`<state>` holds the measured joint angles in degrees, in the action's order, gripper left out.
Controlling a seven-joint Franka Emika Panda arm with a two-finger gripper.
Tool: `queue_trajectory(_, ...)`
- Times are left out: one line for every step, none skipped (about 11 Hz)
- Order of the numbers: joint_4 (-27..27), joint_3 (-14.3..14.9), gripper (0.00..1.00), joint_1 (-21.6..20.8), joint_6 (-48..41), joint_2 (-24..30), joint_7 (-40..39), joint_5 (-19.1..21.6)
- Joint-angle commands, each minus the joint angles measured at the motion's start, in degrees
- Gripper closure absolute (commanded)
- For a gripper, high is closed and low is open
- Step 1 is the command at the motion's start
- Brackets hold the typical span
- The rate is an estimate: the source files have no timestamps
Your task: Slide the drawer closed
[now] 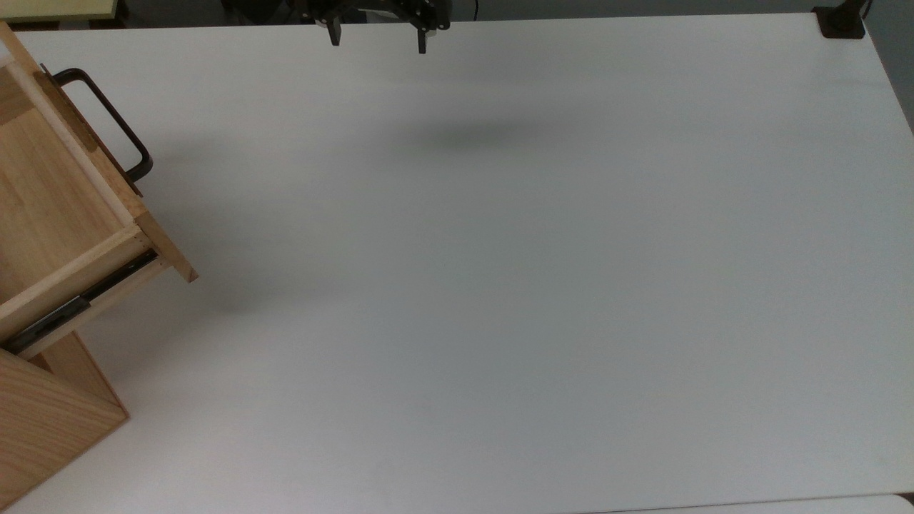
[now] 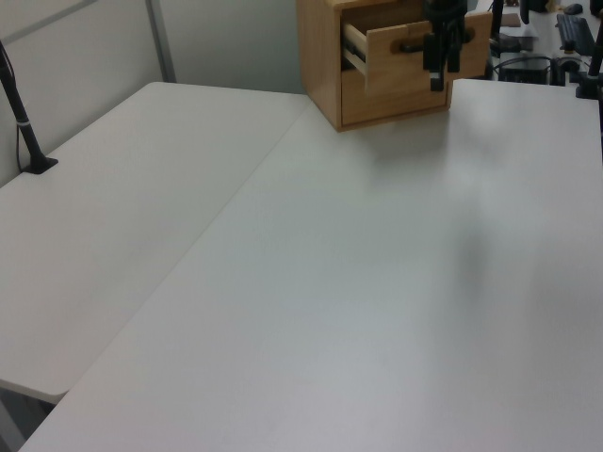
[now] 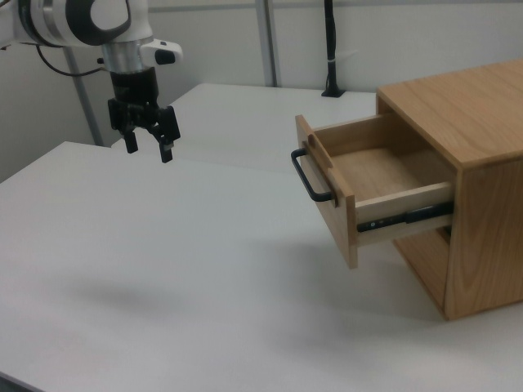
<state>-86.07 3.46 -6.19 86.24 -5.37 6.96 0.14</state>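
Note:
The drawer is pulled well out of its wooden cabinet at the top view's left edge. Its dark bar handle faces the table's middle, and the black side rail is exposed. In the right view the drawer stands open and empty, with its handle toward my arm. My gripper hangs open and empty above the table at the top view's upper edge, far from the handle. In the right view the gripper points down at the left. In the left view the gripper overlaps the drawer front.
The white table stretches wide between my gripper and the cabinet. A black clamp post sits at the top view's upper right corner, and the same post rises behind the table in the right view. A seam joins two tabletops.

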Motion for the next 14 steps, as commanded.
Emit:
queue_trajectory(-0.2,0.6,0.0,1.5,0.7,1.2,-2.3,-0.1)
queue_trajectory(-0.1,0.6,0.0,1.5,0.8,1.2,-2.3,-0.1)
queue_trajectory(-0.2,0.6,0.0,1.5,0.7,1.2,-2.1,-0.1)
queue_trajectory(-0.2,0.6,0.0,1.5,0.7,1.1,-2.1,-0.1)
queue_trajectory(-0.2,0.6,0.0,1.5,0.7,1.1,-2.2,-0.1)
queue_trajectory(-0.1,0.6,0.0,1.6,0.6,1.1,-2.3,-0.1)
queue_trajectory(-0.1,0.6,0.0,2.1,0.6,1.2,-2.4,-0.1)
queue_trajectory(0.2,0.6,0.0,2.3,0.6,1.2,-3.3,-0.1)
queue_trajectory(0.2,0.6,0.0,2.4,0.6,1.1,-4.9,-0.1)
queue_trajectory(0.1,0.6,0.0,2.4,0.6,1.1,-6.8,-0.1)
queue_trajectory(0.0,0.7,0.0,2.4,0.4,1.1,-8.2,-0.1)
queue_trajectory(0.0,0.7,0.0,2.4,0.4,1.0,-8.3,-0.3)
queue_trajectory(-0.1,0.7,0.0,2.4,0.4,0.9,-8.4,-0.4)
queue_trajectory(-0.1,0.7,0.0,2.4,0.4,0.9,-8.5,-0.4)
